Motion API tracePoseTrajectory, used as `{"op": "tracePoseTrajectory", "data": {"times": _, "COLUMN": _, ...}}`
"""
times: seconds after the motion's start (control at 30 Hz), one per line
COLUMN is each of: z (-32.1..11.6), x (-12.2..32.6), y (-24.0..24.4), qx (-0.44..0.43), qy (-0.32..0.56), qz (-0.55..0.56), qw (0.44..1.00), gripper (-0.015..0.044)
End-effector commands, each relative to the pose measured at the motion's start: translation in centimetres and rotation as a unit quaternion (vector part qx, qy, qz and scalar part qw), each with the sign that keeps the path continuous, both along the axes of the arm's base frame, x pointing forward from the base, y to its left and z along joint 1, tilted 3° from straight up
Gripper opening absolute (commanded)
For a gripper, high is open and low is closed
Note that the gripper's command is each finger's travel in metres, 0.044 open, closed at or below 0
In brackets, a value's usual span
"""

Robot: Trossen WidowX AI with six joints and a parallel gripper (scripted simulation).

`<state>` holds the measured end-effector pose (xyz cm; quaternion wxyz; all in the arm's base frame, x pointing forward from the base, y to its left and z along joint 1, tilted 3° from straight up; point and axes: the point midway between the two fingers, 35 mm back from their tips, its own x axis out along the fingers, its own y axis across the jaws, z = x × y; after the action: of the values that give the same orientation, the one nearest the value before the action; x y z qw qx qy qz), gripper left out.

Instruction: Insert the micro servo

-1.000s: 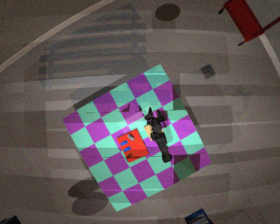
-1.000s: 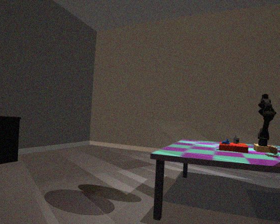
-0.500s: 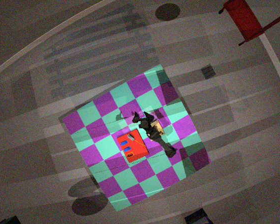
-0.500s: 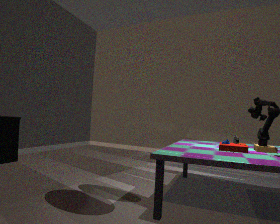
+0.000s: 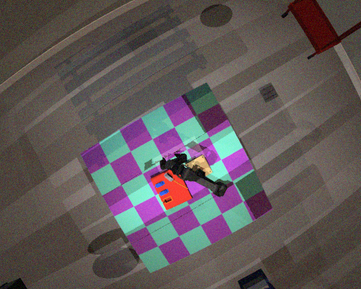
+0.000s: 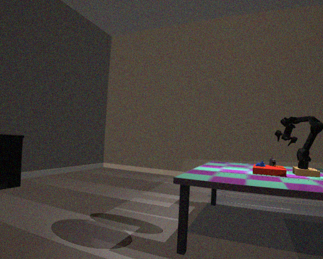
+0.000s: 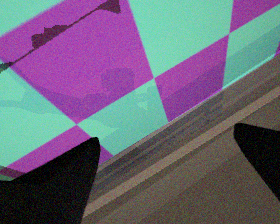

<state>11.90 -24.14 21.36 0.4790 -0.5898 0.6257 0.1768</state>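
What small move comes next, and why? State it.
Probably bring the gripper down and over the grey servo on the red deck. The jaws stand wide and empty, well above it, and the wrist view shows only table and floor, not the servo.

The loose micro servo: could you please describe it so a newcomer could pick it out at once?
Find the checkered table, then the red deck beside the arm's tan base. The micro servo stands at the deck's end nearest the open gripper; it alone is grey, while its neighbours are blue.
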Motion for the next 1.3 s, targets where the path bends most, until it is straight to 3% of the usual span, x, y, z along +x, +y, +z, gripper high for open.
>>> {"op": "tracePoseTrajectory", "data": {"times": 0.0, "z": -1.8, "x": 2.5, "y": 1.6, "qx": 0.047, "qy": 0.017, "qz": 0.053, "qw": 0.997, "gripper": 0.044}}
{"op": "tracePoseTrajectory", "data": {"times": 0.43, "z": -6.5, "x": 8.0, "y": 8.0, "qx": 0.17, "qy": 0.096, "qz": 0.204, "qw": 0.959, "gripper": 0.044}}
{"op": "tracePoseTrajectory", "data": {"times": 0.83, "z": -9.7, "x": 10.2, "y": 14.4, "qx": 0.257, "qy": 0.187, "qz": 0.315, "qw": 0.895, "gripper": 0.044}}
{"op": "tracePoseTrajectory", "data": {"times": 1.27, "z": -12.0, "x": 10.2, "y": 14.6, "qx": 0.26, "qy": 0.191, "qz": 0.319, "qw": 0.891, "gripper": 0.044}}
